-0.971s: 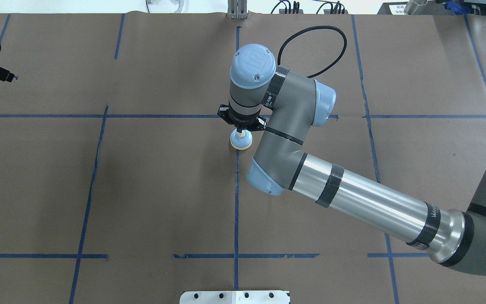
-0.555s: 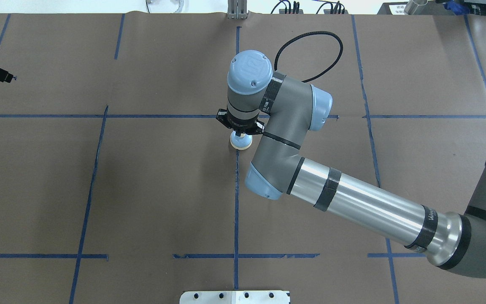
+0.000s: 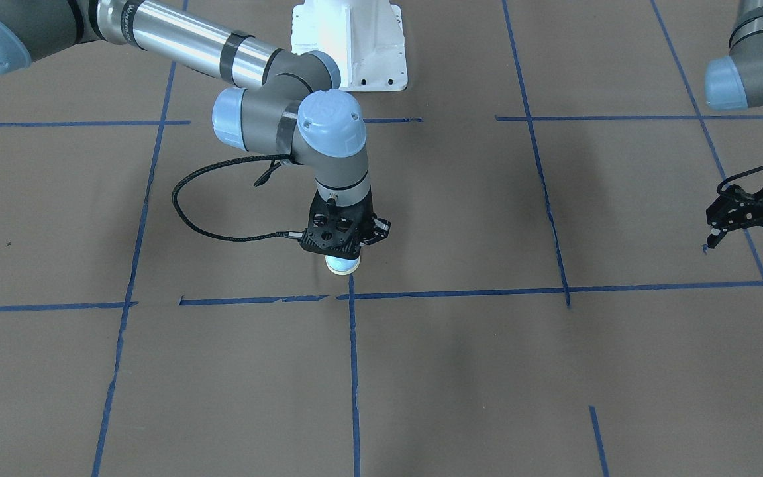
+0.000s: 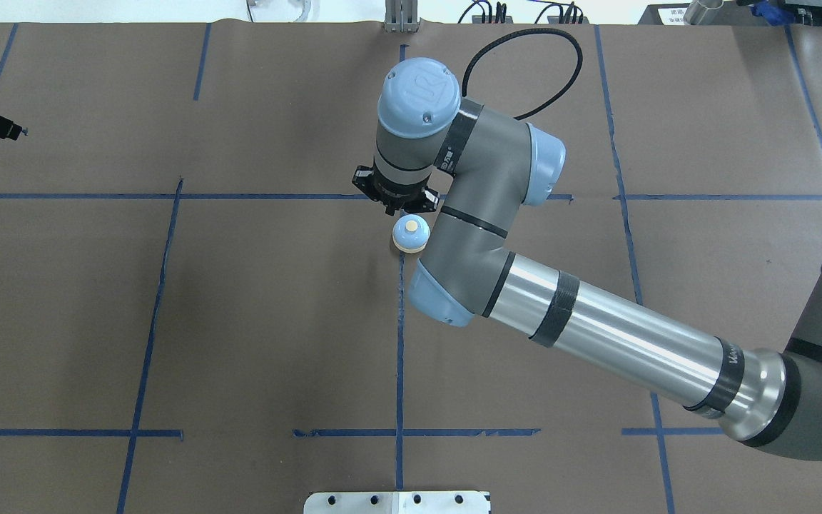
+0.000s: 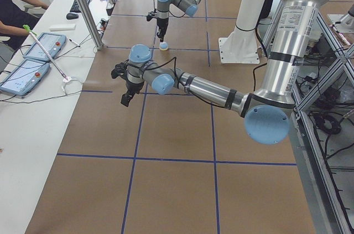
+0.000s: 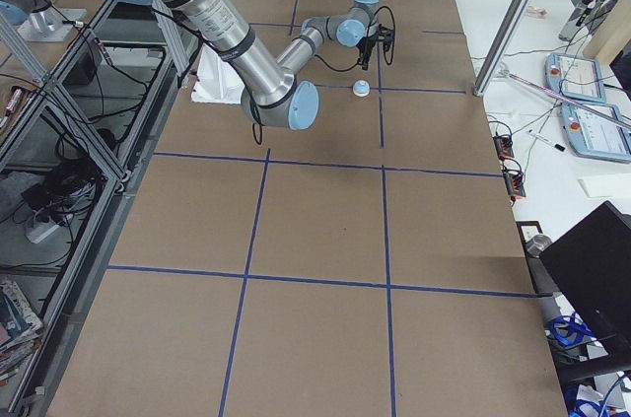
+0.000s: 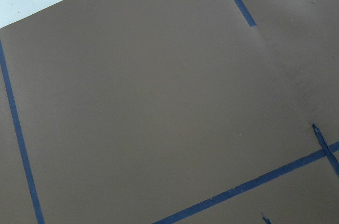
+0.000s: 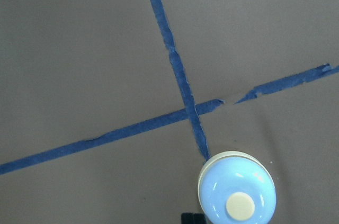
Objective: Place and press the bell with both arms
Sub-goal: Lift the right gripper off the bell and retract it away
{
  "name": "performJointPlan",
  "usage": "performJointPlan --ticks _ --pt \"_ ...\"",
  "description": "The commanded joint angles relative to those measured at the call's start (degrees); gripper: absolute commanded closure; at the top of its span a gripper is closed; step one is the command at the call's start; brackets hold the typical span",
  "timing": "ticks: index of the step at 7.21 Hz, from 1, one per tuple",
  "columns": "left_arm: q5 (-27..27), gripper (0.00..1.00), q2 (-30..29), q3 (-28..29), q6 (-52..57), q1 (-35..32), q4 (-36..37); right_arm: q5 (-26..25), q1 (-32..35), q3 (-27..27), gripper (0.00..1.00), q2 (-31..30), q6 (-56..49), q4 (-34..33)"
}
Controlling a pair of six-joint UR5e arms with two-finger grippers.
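Note:
The bell [image 4: 411,233] stands upright on the brown table where two blue tape lines cross. It also shows in the front view [image 3: 342,266], the side views [image 5: 164,46] [image 6: 362,89] and the right wrist view [image 8: 237,195]. My right gripper [image 4: 397,208] hangs just above the bell, slightly to its far side, shut and holding nothing; in the front view the right gripper [image 3: 345,246] hides the bell's top. My left gripper [image 3: 749,228] is open and empty, far off at the table's left side [image 4: 1,128]. The left wrist view shows only bare table.
The white pedestal base [image 3: 348,40] stands at the table's near edge by the robot. A black cable [image 4: 525,78] loops from the right wrist. The operators' bench with tablets [image 5: 33,51] and a metal post [image 5: 83,7] lies beyond the far edge.
My right gripper sat right on the bell's button a second ago. It has risen and shifted a little toward the far side. The bell stays put, its top now uncovered.

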Motion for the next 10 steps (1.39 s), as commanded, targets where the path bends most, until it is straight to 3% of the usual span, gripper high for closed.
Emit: performJointPlan --ticks 1,3,5,6,7,8,10 --pt "-0.3 0.02 1.0 0.0 0.1 0.0 0.1 3.7 3.7 9.9 1.0 -6.2 -0.2 -1.2" --pt "-1.0 0.02 3.1 -0.1 0.2 -0.1 0.1 13.3 13.1 23.8 0.99 -19.9 -3.2 -1.2" --pt "-4.3 0.02 6.4 -0.1 0.2 -2.5 0.5 21.7 25.4 29.5 0.97 -31.4 -15.6 -1.2" --pt "-7.7 0.0 7.1 -0.1 0.3 -6.4 3.8 24.4 29.9 30.8 0.66 -36.7 -23.2 -1.2" --pt "-12.3 0.0 7.2 -0.1 0.3 -9.3 8.5 24.7 33.4 33.1 0.01 -42.4 -29.3 -1.2" --pt "-13.6 0.0 7.3 0.0 3.3 -11.0 10.0 24.8 38.6 33.0 0.0 -47.2 -37.7 -1.2" --pt "-14.7 0.0 7.2 -0.3 19.9 -17.4 23.0 24.8 46.0 26.5 0.0 -53.0 -62.5 -1.8"
